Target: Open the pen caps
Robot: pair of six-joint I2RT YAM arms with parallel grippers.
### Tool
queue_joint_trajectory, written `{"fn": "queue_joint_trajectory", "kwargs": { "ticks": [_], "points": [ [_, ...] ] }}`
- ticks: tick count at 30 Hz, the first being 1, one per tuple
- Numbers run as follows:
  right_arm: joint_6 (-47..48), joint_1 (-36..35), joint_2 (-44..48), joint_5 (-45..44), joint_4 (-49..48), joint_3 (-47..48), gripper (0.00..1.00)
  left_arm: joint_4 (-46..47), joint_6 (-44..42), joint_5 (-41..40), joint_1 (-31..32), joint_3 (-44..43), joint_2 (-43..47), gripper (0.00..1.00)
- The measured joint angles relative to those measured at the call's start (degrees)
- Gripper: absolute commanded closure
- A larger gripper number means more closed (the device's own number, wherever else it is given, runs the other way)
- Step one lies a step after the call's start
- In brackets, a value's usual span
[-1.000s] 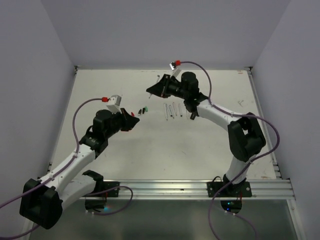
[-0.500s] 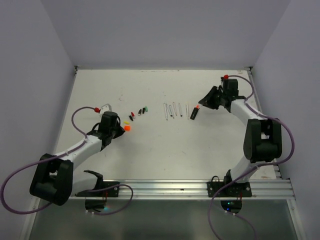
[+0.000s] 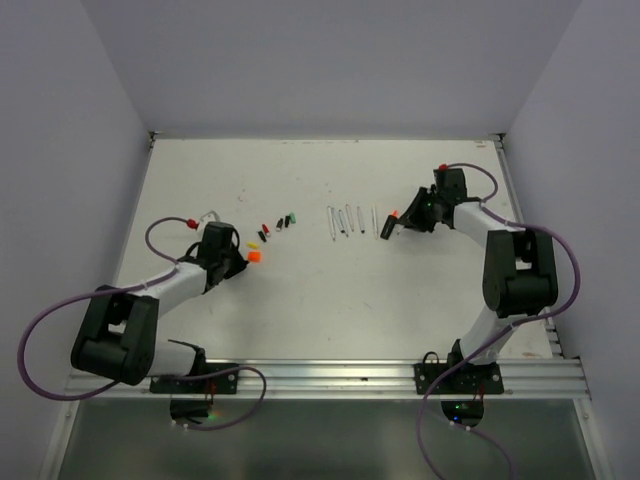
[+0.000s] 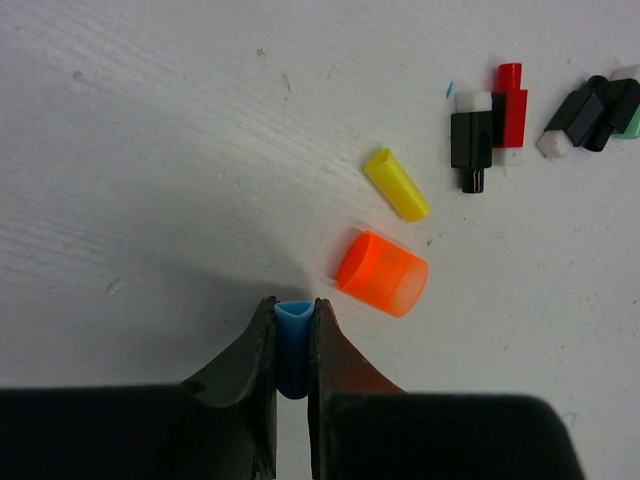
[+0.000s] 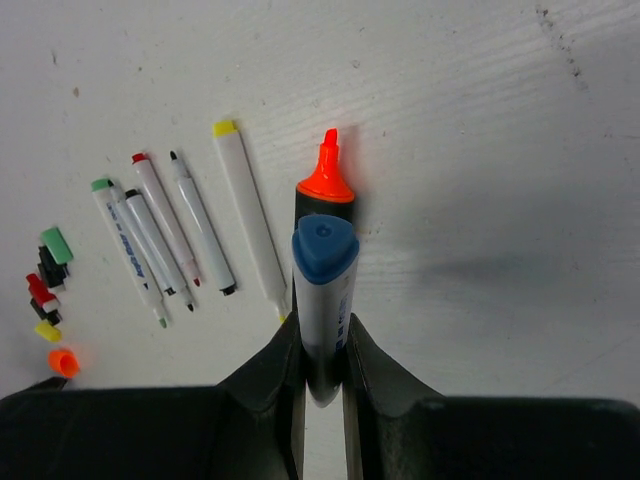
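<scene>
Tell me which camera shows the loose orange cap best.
Left wrist: the orange cap lies large and sharp, on its side, beyond the left gripper. Top external shows only an orange dot; right wrist, a small blob at its lower left.

Top view: you look down from behind on the whole counter (image 3: 330, 290). Wrist views: close, facing down; both share the orange cap (image 4: 381, 273).
</scene>
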State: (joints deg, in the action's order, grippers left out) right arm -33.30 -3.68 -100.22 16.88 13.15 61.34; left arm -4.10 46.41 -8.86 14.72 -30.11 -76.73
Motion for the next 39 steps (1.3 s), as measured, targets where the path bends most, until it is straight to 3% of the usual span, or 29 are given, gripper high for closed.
{"fn": "queue_joint_trajectory", "kwargs": {
  "ticks": [7, 16, 20, 29, 35, 37, 39],
  "points": [
    [0.3, 0.0, -0.8, -2.1, -0.5, -3.1, 0.92, 3.3, 0.1, 2.6, -0.6, 0.0, -1.9, 0.96],
    [0.3, 0.0, -2.2, -2.9, -0.7, -3.8, 0.83, 4.8, 0.2, 3.6, -1.1, 0.1, -2.7, 0.75],
    [0.3, 0.0, -2.5, -2.8, -1.2, -3.8, 0.73, 5.9, 0.6, 4.1, -1.2, 0.4, -2.7, 0.67],
    [0.1, 0.0, -2.6, -1.6, -3.2, -3.8, 0.53, 7.3, 1.0, 4.7, -1.2, 0.8, -2.6, 0.61],
    [0.0, 0.0, -2.1, -1.5, -4.2, -3.7, 0.29, 6.8, 1.1, 4.6, -1.3, 1.6, -1.2, 0.56],
    [0.2, -0.1, -1.3, -2.8, -3.6, -3.7, 0.04, 5.5, 1.2, 4.4, -1.3, 1.9, 0.1, 0.48],
    [0.9, -0.1, -0.1, -4.4, -2.9, -3.7, 0.01, 3.6, 1.4, 4.1, -1.3, 2.3, 1.9, 0.43]
  ]
}}
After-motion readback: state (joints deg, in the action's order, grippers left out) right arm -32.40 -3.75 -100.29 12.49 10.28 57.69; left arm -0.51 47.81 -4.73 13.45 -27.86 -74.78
